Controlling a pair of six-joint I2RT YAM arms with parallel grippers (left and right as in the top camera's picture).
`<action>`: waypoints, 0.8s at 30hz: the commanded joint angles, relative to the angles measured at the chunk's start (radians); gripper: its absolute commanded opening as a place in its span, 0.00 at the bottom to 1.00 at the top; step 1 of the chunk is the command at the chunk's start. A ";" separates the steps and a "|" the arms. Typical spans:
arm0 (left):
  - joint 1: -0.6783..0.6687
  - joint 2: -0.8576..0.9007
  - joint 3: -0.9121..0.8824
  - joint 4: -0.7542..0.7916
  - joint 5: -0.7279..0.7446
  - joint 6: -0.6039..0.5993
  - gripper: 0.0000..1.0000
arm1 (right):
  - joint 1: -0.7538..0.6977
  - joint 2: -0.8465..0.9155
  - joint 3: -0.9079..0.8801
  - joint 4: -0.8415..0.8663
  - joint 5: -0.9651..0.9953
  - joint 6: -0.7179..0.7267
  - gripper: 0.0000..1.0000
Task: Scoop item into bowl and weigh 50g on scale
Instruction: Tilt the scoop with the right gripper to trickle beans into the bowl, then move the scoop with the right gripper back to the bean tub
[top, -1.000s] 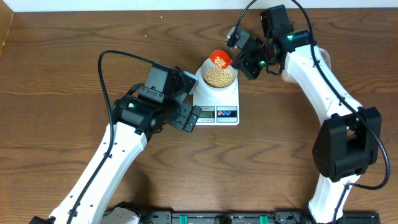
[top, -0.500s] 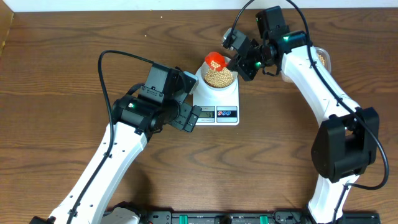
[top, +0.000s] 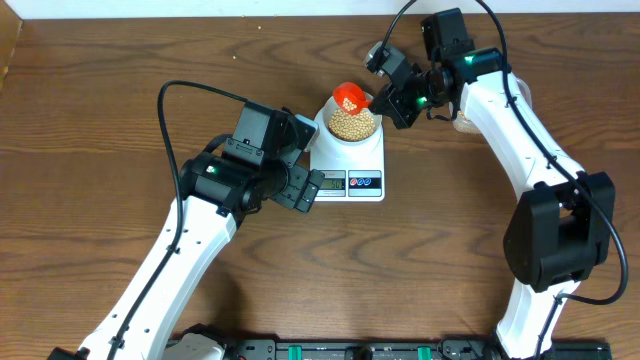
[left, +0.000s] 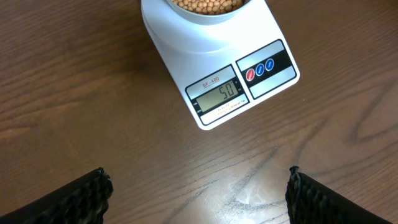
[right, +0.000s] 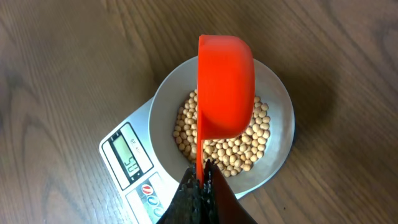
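Left wrist, scale (left: 211, 59): read 50
Right pincer (right: 200, 177): clamped scoop (right: 225, 81)
Left pincer (left: 198, 186): wide
Risk: scoop could have shed extra beans (right: 242, 146), overshooting

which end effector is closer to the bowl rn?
Right. The right end effector holds the orange scoop directly over the bowl of beans. The left end effector sits open beside the scale's display end, away from the bowl.

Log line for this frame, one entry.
right gripper: shut on orange scoop, above bowl | beans: in bowl on scale | display: 50 | left gripper: open, empty, near scale
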 joint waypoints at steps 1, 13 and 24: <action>0.003 0.005 -0.003 -0.002 -0.009 0.002 0.92 | -0.010 -0.015 0.026 -0.005 -0.026 0.015 0.01; 0.003 0.005 -0.003 -0.002 -0.010 0.002 0.92 | -0.017 -0.015 0.026 -0.036 -0.024 0.010 0.01; 0.003 0.005 -0.003 -0.002 -0.009 0.002 0.92 | -0.035 -0.015 0.026 -0.053 -0.023 0.011 0.01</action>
